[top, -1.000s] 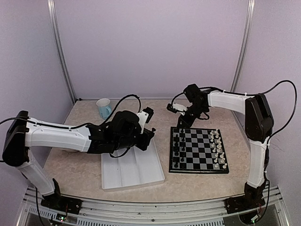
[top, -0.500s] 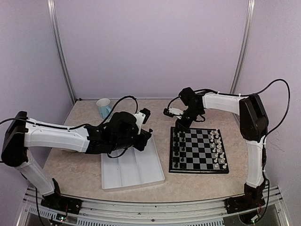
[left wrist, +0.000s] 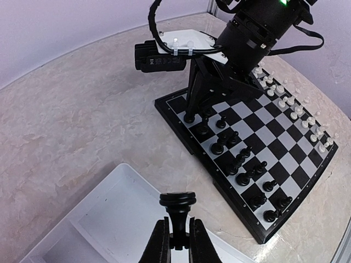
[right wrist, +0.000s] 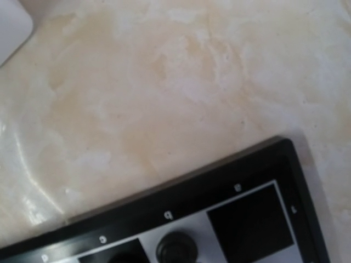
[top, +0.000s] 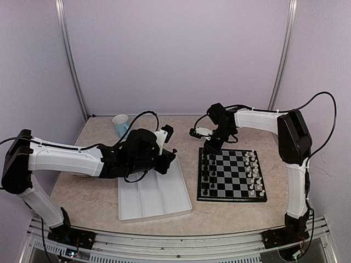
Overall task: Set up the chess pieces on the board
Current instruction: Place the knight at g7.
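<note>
My left gripper (left wrist: 177,226) is shut on the stem of a black chess piece (left wrist: 177,201), held over the far corner of the white tray (left wrist: 109,219); in the top view that gripper (top: 170,156) sits at the tray's far right. The board (top: 230,199) lies right of the tray, with black chess pieces (top: 205,170) in its two left columns. My right gripper (left wrist: 191,109) reaches down shut at the board's far left corner, its tips at a black piece (right wrist: 176,249) on the edge row. I cannot tell whether it grips that piece. The right wrist view shows no fingers.
White pieces (top: 253,175) fill the board's right columns. The white tray (top: 156,200) has long compartments. A pale blue cup (top: 120,125) stands at the back left. Bare marbled tabletop lies between tray and board. Purple walls close in the back and sides.
My right gripper has moved left and down to the board's far left corner. The left gripper, still holding its piece, has drifted slightly back and left.
</note>
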